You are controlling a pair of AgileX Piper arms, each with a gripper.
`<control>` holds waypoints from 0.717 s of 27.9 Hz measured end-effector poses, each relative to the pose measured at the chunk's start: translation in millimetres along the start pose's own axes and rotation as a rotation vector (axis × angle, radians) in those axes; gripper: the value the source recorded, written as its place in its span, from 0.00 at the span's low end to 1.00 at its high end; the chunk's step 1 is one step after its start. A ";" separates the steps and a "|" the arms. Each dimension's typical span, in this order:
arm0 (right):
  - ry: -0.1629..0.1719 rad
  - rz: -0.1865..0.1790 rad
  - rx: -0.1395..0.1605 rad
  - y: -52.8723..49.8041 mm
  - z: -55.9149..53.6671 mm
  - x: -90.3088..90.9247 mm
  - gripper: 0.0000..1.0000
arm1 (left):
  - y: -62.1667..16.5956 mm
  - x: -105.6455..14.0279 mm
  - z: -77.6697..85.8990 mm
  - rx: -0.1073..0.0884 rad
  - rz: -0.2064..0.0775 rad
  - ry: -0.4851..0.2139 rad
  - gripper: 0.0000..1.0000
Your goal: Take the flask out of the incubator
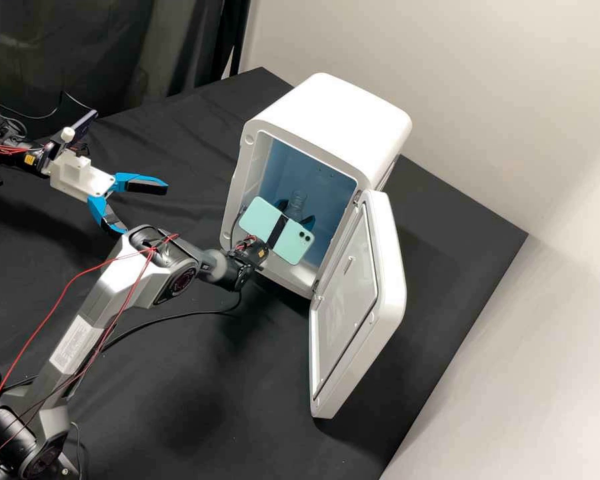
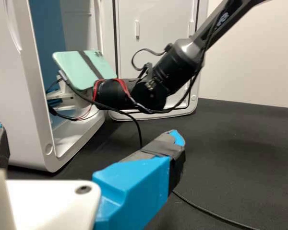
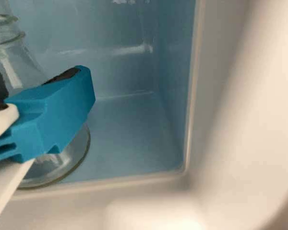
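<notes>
Flask (image 3: 19,60) stands upright inside the incubator (image 1: 340,120), right up against the right end effector (image 3: 41,103). Can't tell if it's gripping yet. Left end effector (image 1: 139,207) hangs released, well off left.

You are in a laboratory-style robotics test room. The surface (image 1: 200,387) before you is covered in plain black cloth. On it stands a small white incubator (image 1: 340,120), its door (image 1: 360,300) swung open on a pale blue chamber that holds a clear glass flask (image 1: 299,199). Behind it you see a bare white wall (image 1: 487,80), and a dark curtain (image 1: 80,47) hangs at the far corner. Two robot arms (image 1: 107,293) are at the surface, with red and black cables (image 1: 43,323) trailing along them.
</notes>
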 end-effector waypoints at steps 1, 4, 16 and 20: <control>-0.001 -0.003 0.000 -1.2 0.5 -4.3 0.00 | 0.0 0.0 0.0 0.000 0.000 0.000 1.00; 0.002 -0.004 -0.010 -2.3 0.1 -13.5 0.00 | -0.1 0.1 0.5 0.000 0.000 -0.001 1.00; 0.021 0.034 -0.007 8.1 -2.2 -43.3 0.00 | 2.1 2.5 2.2 0.000 0.009 -0.007 1.00; 0.036 0.066 -0.003 17.6 -4.6 -58.2 0.00 | 2.1 2.5 2.1 0.000 0.010 -0.006 1.00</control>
